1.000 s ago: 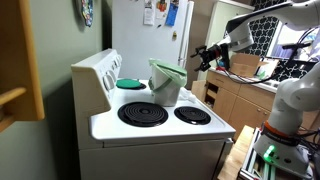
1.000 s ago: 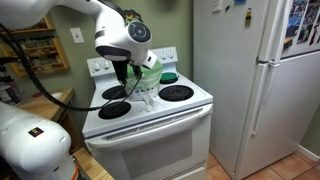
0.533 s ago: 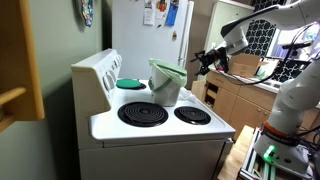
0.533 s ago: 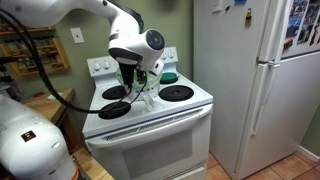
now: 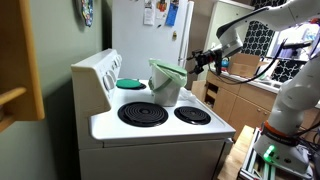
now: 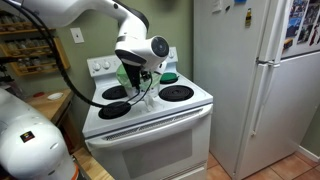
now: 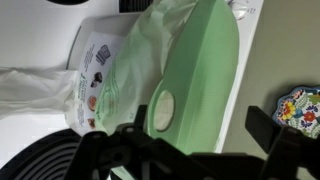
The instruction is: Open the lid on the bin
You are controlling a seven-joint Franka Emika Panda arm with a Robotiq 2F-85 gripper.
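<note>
Lighting: soft, even, indoor; exterior views grainy, low-detail; wrist view blurred, lid [image 7: 205,80] soft-edged; stove top [image 7: 40,30] washed-out white.

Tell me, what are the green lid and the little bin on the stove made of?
The thin flat light-green lid looks like plastic: it is smooth and evenly coloured, with a soft sheen and a round moulded spot near one edge. The small pale grey-white bin looks like plastic too, matte, with printed pictures and text on its side. It shows small in both exterior views, so that is only a good guess.
</note>
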